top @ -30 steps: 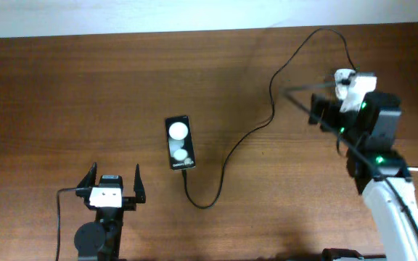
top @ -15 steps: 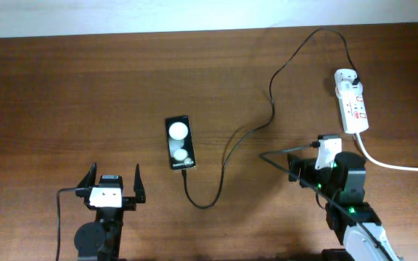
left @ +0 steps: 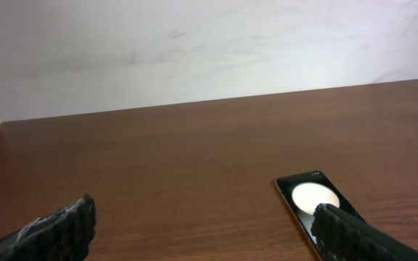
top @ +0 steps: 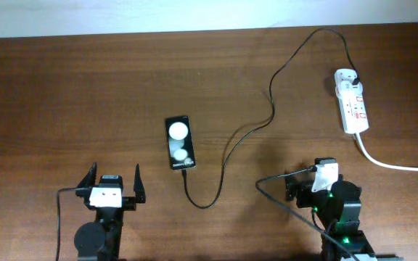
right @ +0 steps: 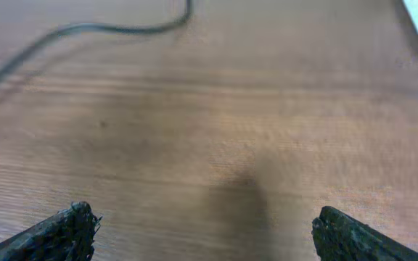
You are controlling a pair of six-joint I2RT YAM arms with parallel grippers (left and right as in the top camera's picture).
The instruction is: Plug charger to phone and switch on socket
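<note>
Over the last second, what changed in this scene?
The right arm drew back from over the socket toward the table's near edge, its fingers open and empty. The phone, the charger, the socket and the left arm kept their places.

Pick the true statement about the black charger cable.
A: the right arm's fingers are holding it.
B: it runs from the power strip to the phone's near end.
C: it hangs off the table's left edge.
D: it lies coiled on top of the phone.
B: overhead, the charger runs from the socket in a loop to the near end of the phone.
</note>
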